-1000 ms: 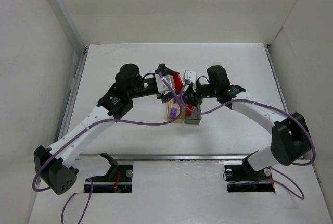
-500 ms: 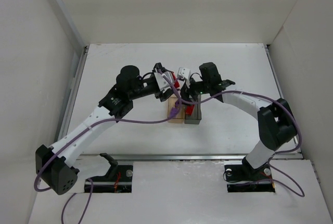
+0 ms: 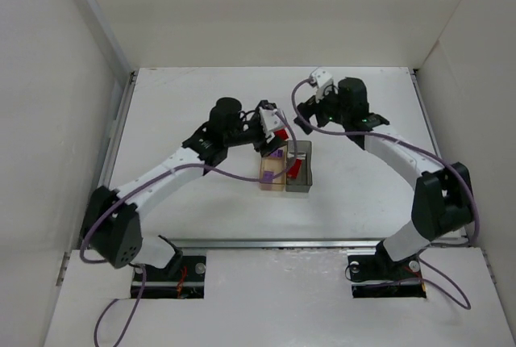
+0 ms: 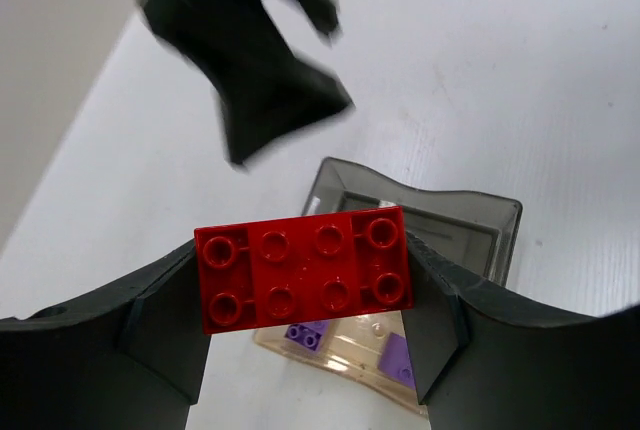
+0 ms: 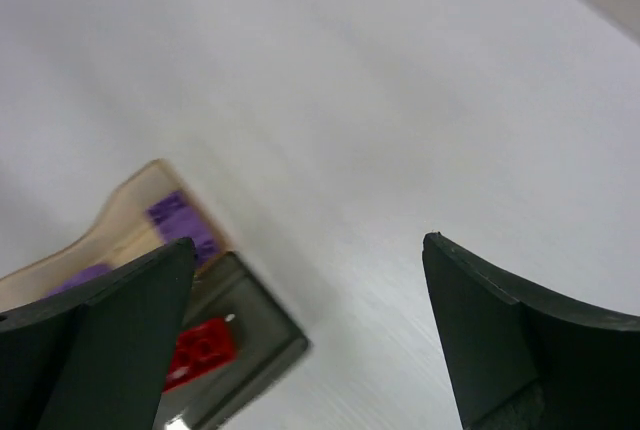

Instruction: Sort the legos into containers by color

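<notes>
Red brick (image 4: 303,268): two rows of four studs, studs up. Gripped at its short ends by the left gripper (image 4: 300,252) and held in the air above the far end of the two trays.

Tan tray (image 3: 269,181): touching the left side of the dark grey tray (image 4: 470,220), mid-table. From the left wrist the held brick covers most of it. Purple bricks (image 4: 306,333) show beneath, but their number cannot be made out.

Second red brick (image 5: 205,348): lying in the dark grey tray. It is soft and blurred from the right wrist, and almost wholly in view from above.

Right gripper (image 5: 308,245): jaws spread wide, nothing between them, raised beyond the trays. Its left finger cuts off part of both trays. From the left wrist it is only a dark smear.

Table (image 3: 363,194): white, walled on three sides.
</notes>
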Controlling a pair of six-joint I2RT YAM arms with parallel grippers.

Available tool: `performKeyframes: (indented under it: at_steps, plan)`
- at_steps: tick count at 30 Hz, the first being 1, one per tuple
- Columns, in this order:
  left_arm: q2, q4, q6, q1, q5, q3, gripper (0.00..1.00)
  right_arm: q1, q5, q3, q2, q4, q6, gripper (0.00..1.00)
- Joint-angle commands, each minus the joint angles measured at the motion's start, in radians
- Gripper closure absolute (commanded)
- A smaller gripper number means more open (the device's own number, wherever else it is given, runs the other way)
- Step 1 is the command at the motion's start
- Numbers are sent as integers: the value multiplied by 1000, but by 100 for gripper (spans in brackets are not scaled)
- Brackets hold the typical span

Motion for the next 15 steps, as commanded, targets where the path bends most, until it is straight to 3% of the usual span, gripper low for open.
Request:
performKeyframes:
  at_steps: [1,4,10,13,15]
  plan:
    - [126,49,-20,-18,36,66,100,-25,344,-23,-125,131,109,0]
    - [314,49,35,-42,36,177,100,-35,504,-80,-170,131,109,0]
    - [410,14,171,-62,74,202,97,-44,580,-181,-278,131,109,0]
    - [462,-34,183,-74,83,239,73,-44,590,-211,-297,131,96,0]
    - [488,-68,183,-75,83,268,39,-44,600,-221,-323,131,96,0]
